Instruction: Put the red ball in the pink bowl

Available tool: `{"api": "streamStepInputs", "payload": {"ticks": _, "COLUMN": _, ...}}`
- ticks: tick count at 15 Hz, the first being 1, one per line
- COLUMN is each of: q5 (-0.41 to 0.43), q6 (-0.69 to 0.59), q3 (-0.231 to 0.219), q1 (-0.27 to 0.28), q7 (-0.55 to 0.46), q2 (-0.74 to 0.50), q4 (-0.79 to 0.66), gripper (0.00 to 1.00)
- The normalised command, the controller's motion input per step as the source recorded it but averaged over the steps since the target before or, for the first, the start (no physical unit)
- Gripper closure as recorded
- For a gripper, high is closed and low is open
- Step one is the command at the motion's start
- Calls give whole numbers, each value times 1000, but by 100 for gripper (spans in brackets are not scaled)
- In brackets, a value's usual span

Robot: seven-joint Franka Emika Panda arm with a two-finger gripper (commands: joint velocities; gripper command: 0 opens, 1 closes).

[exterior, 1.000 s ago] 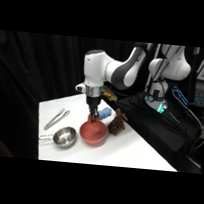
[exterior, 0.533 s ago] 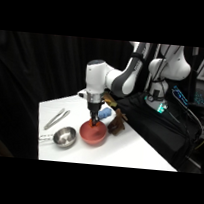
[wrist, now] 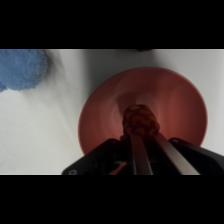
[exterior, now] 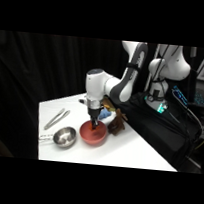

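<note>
On the white table [exterior: 135, 153] the pink bowl [exterior: 93, 133] sits near the middle, and the gripper [exterior: 93, 123] hangs straight down over it from the white arm [exterior: 122, 84]. In the wrist view the two fingers [wrist: 172, 156] stand close together with the red ball [wrist: 140, 120] pinched between their tips, so the hand is nearly closed, as wide as the small ball and no more. The ball, orange-red with faint yellowish spots, is over the inside of the pink bowl [wrist: 172, 100], near its centre; whether it touches the bowl's floor cannot be told. Apart from the ball and the fingertips, the bowl holds nothing that shows. Just beside the pink bowl, on the side toward the table's near left corner, stands the metal bowl [exterior: 65, 137], shiny and slightly smaller; nothing can be made out inside it. Beyond the metal bowl lie metal tongs [exterior: 56, 119], flat on the table. On the right side of the pink bowl, close to its rim, sits a brown lumpy toy [exterior: 117, 123]. A blue cloth [wrist: 22, 68] lies on the table, apart from the pink bowl, at the wrist view's upper left.
</note>
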Motion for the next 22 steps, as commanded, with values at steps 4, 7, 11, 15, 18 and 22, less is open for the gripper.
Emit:
{"api": "streamStepInputs", "payload": {"ticks": 4, "q5": 130, "q6": 120, "q3": 82, "q1": -90, "q7": -198, "q2": 109, "q4": 112, "gripper": 58}}
{"api": "streamStepInputs", "payload": {"ticks": 7, "q5": 118, "q6": 46, "q3": 70, "q1": -85, "q7": -187, "q2": -5, "q4": 66, "gripper": 31}}
{"api": "streamStepInputs", "payload": {"ticks": 11, "q5": 111, "q6": -54, "q3": 66, "q1": -76, "q7": -183, "q2": -180, "q4": -16, "gripper": 1}}
{"api": "streamStepInputs", "payload": {"ticks": 15, "q5": 66, "q6": -246, "q3": 19, "q1": -34, "q7": -122, "q2": -335, "q4": -75, "gripper": 0}}
{"api": "streamStepInputs", "payload": {"ticks": 18, "q5": 3, "q6": -385, "q3": -27, "q1": 2, "q7": -53, "q2": -361, "q4": -54, "gripper": 0}}
{"api": "streamStepInputs", "payload": {"ticks": 22, "q5": -40, "q6": -405, "q3": -33, "q1": 15, "q7": 0, "q2": -321, "q4": 10, "gripper": 0}}
